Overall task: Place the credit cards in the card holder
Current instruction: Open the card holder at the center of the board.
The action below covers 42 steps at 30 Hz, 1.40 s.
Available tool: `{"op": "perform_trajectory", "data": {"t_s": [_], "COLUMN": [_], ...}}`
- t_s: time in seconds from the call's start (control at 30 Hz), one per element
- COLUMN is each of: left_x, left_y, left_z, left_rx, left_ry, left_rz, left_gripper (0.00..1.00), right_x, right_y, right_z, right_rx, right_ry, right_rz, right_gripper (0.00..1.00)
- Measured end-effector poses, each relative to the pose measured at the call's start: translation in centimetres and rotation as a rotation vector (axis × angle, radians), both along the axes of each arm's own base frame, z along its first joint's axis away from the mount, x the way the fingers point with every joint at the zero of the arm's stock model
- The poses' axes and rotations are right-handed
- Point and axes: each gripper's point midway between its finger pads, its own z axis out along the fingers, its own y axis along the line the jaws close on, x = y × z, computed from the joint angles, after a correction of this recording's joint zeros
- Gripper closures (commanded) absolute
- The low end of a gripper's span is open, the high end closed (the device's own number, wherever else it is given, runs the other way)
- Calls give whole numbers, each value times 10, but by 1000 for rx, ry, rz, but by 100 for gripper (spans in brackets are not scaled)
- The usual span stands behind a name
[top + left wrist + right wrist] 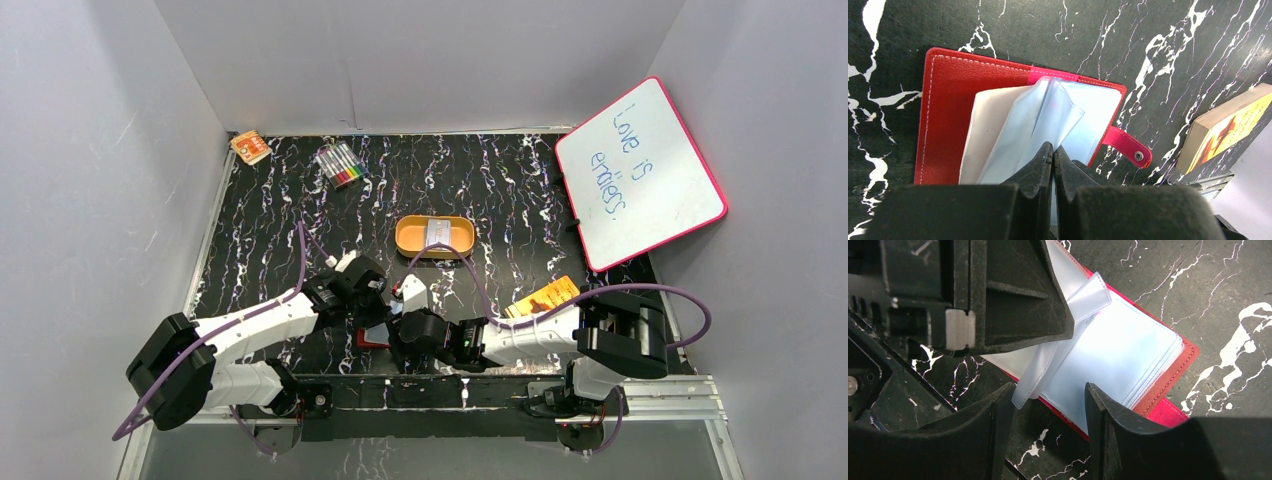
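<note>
The card holder (948, 100) lies open on the black marbled table, red cover down and clear pockets up, with its tab (1128, 146) pointing right. My left gripper (1053, 150) is shut on one clear pocket sleeve (1058, 112) and holds it lifted off the stack. In the right wrist view that sleeve (1088, 295) rises to the left gripper's fingers (1048, 315). My right gripper (1049, 387) is open at the card holder's (1188, 357) near edge, with nothing between its fingers. From above, both grippers cover most of the card holder (372, 340). A silver-grey card shows in the orange tin.
An orange oval tin (435, 237) with a silver-grey card inside sits mid-table. An orange booklet (543, 297) lies right of the grippers, also seen in the left wrist view (1228, 125). A whiteboard (640, 170) leans at back right. Markers (341, 164) and a small orange box (250, 147) lie at the back.
</note>
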Motion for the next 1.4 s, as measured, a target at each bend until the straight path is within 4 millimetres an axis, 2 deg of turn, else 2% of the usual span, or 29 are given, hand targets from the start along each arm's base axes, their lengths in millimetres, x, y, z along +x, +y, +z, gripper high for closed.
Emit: {"op": "perform_trajectory", "data": {"t_s": [0.23, 0.43, 0.8, 0.87, 1.03, 1.17, 1.27, 1.4], "left_x": [-1, -2, -3, -3, -4, -7, -7, -9], "left_y": [1, 3, 3, 3, 5, 8, 8, 10], "left_z": [-3, -11, -13, -14, -16, -19, -19, -22], "left_rx": [11, 36, 43, 43, 48, 54, 51, 50], "left_ry": [5, 23, 30, 30, 34, 40, 37, 36], "left_rz": [-6, -13, -12, -12, -12, -12, -12, -12], "left_gripper": [100, 100, 100, 100, 100, 100, 100, 100], "right_x": [0, -3, -3, -3, 1, 7, 9, 8], "right_y": [-1, -14, -15, -16, -20, -23, -27, -25], "right_z": [-1, -6, -2, -3, -6, -4, -4, 6], "right_rx": [-1, -11, -5, -9, -32, -42, -46, -4], "right_ry": [-2, 2, -12, -12, -16, -15, -6, 18], "right_rz": [0, 8, 18, 17, -17, -72, -96, -87], "right_gripper": [35, 36, 37, 39, 55, 61, 61, 55]}}
